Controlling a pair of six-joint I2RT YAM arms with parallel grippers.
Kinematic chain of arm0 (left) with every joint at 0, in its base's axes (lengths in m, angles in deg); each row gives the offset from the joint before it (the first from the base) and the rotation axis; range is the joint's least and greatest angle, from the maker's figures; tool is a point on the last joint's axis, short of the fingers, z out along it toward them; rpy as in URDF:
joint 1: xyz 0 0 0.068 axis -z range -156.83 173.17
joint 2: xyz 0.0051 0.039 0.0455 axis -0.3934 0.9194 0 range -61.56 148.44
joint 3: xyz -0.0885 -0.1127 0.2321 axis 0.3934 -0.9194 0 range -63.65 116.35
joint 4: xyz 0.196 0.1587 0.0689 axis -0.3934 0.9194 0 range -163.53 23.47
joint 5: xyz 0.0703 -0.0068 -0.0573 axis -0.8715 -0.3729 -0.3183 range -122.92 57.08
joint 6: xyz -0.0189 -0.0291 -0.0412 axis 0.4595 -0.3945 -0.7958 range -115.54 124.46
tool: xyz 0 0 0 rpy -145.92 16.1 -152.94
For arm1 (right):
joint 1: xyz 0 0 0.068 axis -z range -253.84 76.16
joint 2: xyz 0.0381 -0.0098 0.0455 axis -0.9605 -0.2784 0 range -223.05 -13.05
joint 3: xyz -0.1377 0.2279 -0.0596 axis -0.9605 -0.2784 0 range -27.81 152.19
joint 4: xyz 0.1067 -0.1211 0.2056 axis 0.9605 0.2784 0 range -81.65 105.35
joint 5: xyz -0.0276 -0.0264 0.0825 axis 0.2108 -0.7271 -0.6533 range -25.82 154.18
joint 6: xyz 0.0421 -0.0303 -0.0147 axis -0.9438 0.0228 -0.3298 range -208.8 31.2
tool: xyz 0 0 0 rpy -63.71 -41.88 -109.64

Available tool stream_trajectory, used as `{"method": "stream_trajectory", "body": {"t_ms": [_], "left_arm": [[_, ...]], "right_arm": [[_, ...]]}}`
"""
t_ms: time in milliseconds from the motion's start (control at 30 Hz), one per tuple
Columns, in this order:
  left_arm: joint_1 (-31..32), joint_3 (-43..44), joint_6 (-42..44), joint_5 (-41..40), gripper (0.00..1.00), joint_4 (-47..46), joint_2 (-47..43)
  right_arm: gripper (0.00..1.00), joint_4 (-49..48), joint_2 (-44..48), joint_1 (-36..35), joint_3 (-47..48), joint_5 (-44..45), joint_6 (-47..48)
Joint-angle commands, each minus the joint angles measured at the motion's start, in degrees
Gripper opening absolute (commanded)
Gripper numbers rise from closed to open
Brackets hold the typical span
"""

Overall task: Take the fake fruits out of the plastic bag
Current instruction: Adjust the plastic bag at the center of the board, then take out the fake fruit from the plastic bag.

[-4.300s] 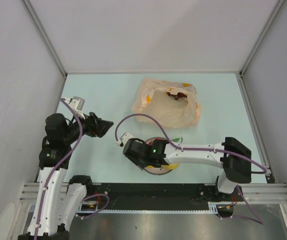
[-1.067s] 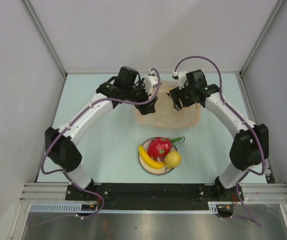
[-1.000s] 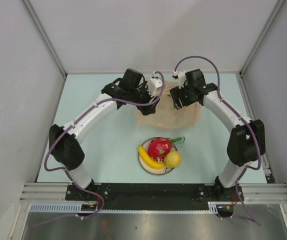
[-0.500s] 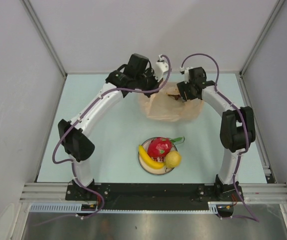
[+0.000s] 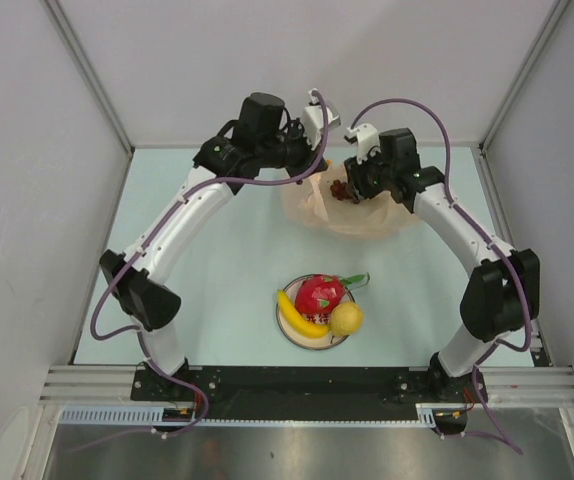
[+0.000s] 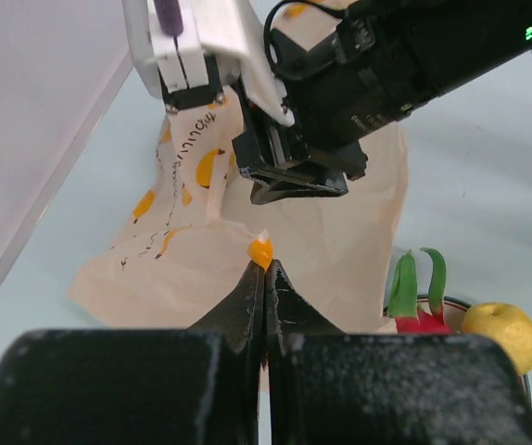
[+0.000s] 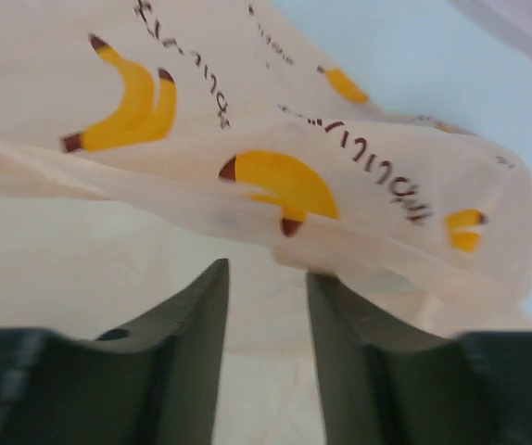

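The plastic bag (image 5: 357, 212) lies crumpled at the middle of the far edge of the bench (image 5: 197, 300), and both arms reach over it from either side. The left arm (image 5: 182, 215) comes in from the left. In its wrist view the left jaws are clenched tight on a raised fold of the bag (image 6: 340, 236), with an orange patch of the print showing right at their tips. The right arm (image 5: 457, 225) curves in from the right. The right jaws hang over the bag's mouth, just beside the left ones, and their black housing fills the upper part of the left wrist view. In the right wrist view they stand parted with a clear gap between them. A banana-printed fold of the bag (image 7: 275, 176) runs across just past their tips, and nothing is clearly pinched. A dark red cluster, the grape bunch (image 5: 339, 190), shows inside the bag's mouth between the two arms. Near the middle of the near edge, well apart from the bag, a plate (image 5: 312, 345) carries three fruits close together: the dragon fruit (image 5: 319, 294) at the back with its green tips pointing right, the banana (image 5: 297, 316) along the left front, and the lemon (image 5: 346, 318) at the right front.
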Motion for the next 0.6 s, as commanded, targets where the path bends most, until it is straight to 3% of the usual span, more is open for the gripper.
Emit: {"method": "stream_trajectory", "body": {"t_ms": [0,67,200,367,567], "left_arm": [[0.0,1.3,-2.2,1.0,0.0,-1.7,1.3],[0.0,1.4,-3.3,1.5,0.0,-1.9,1.3],[0.0,0.2,-4.8,2.5,0.0,-2.5,0.6],[0.0,-0.8,-4.6,2.8,0.0,-2.3,-0.4],[0.0,-1.5,-4.0,4.5,0.0,-2.0,-0.9]], "right_arm": [[0.38,3.1,-4.0,1.2,-1.9,-3.5,0.8],[0.34,3.4,-4.8,1.3,-2.4,-3.6,0.8],[0.36,2.1,-7.8,1.5,-2.7,0.7,1.7],[0.64,-7.3,-11.9,2.4,-2.6,7.4,1.5],[0.67,-18.0,-18.0,2.6,-2.4,9.2,4.6]]}}
